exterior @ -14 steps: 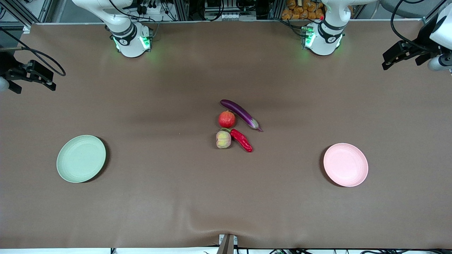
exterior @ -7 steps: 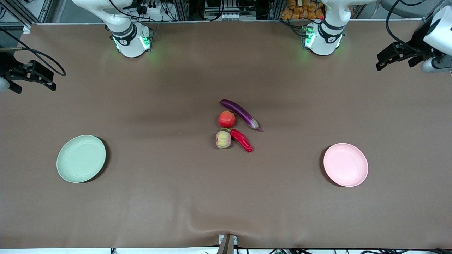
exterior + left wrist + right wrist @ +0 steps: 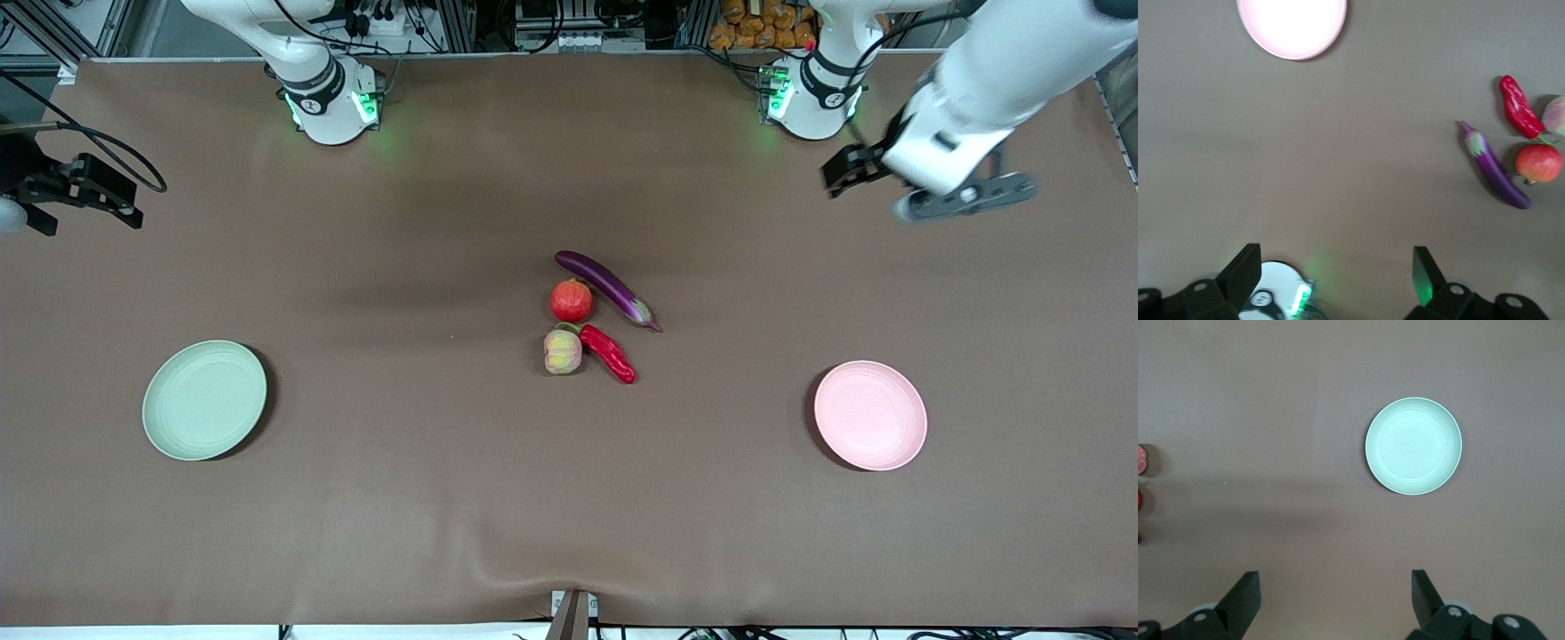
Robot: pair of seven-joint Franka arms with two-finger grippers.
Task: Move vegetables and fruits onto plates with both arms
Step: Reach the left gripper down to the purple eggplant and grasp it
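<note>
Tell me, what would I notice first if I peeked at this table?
Probably the bright little pile mid-table: a purple eggplant, a red apple, a peach and a red chili pepper. Next, two bare plates, the green plate toward the right arm's end and the pink plate toward the left arm's end.

eggplant (image 3: pixel 606 285), chili (image 3: pixel 610 353), apple (image 3: pixel 571 300), peach (image 3: pixel 562 351): clustered mid-table | green plate (image 3: pixel 204 400), pink plate (image 3: pixel 870 414): empty

Pink plate (image 3: pixel 1291 27) lies well apart from eggplant (image 3: pixel 1495 170), chili (image 3: pixel 1519 107), apple (image 3: pixel 1538 163).
</note>
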